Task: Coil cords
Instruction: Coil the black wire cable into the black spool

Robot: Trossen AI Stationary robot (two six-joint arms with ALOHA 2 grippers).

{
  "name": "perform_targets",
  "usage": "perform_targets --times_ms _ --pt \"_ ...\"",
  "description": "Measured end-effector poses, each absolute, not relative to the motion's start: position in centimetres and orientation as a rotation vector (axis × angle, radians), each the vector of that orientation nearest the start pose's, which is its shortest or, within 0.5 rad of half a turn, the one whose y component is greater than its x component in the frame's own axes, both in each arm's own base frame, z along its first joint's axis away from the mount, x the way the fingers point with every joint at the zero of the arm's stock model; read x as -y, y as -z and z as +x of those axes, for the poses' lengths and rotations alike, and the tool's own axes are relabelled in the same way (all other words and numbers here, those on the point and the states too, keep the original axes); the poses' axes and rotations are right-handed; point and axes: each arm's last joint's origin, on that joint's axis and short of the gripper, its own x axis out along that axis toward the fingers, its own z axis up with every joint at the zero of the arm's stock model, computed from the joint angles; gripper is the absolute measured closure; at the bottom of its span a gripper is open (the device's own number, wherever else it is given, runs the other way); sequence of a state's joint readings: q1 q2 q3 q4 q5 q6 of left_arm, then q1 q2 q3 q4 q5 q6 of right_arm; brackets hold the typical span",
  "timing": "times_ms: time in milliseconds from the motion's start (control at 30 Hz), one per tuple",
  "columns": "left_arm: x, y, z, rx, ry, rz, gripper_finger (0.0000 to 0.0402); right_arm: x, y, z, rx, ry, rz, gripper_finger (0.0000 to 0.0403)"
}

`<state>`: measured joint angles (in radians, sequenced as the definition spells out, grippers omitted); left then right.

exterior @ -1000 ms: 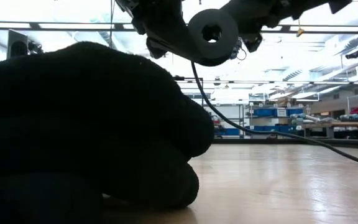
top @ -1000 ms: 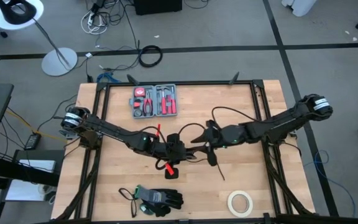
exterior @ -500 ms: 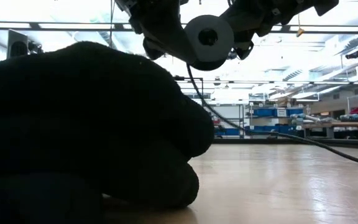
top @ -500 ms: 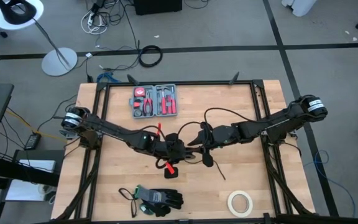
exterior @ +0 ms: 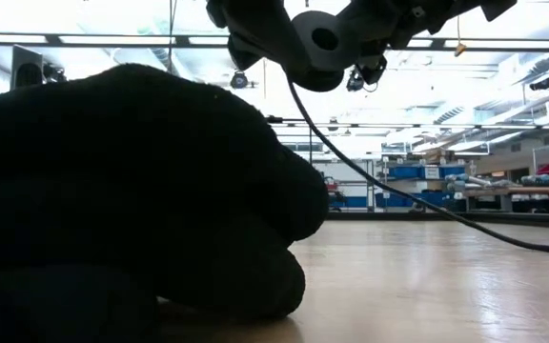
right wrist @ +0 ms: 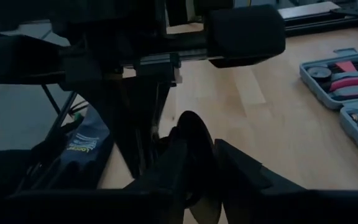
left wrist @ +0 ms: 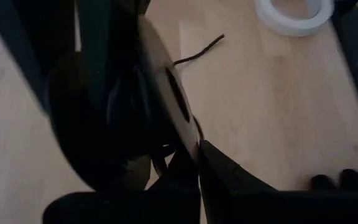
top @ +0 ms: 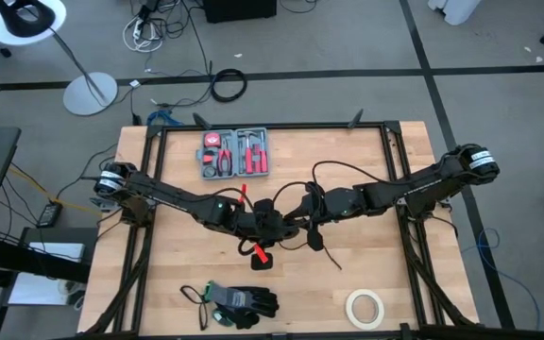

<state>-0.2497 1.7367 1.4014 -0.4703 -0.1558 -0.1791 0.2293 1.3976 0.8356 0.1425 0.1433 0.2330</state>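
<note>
Cord coil [exterior: 315,43]: hanging above mid-table, both grippers apparently clamping it, tail [exterior: 417,205] trailing toward the right arm's side.

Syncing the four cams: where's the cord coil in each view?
High: cord at table centre, where both arms meet; tail trails toward the tape roll.
Low: round coil at top centre, held above the table; tail drops to the right.
Left wrist: coil edge-on, centre.
Right wrist: coil edge-on, lower centre.
Shared landmark: the tape roll shows in the high and left wrist views only.
</note>
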Motion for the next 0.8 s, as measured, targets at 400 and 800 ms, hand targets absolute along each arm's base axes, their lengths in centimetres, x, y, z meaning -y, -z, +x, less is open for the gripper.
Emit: perform_targets --times_ms 400,800 --pt "8.8 -26.7 36.7 -0.839 -0.008 0.067 0.0401 -7.3 -24.5 28.9 -0.442 -0.067 0.112 0.0399" --pt "8.0 -28.9 35.4 -0.81 -0.062 0.053 0.0367 -7.6 -25.2 26.4 -0.462 0.005 0.078 0.0402"
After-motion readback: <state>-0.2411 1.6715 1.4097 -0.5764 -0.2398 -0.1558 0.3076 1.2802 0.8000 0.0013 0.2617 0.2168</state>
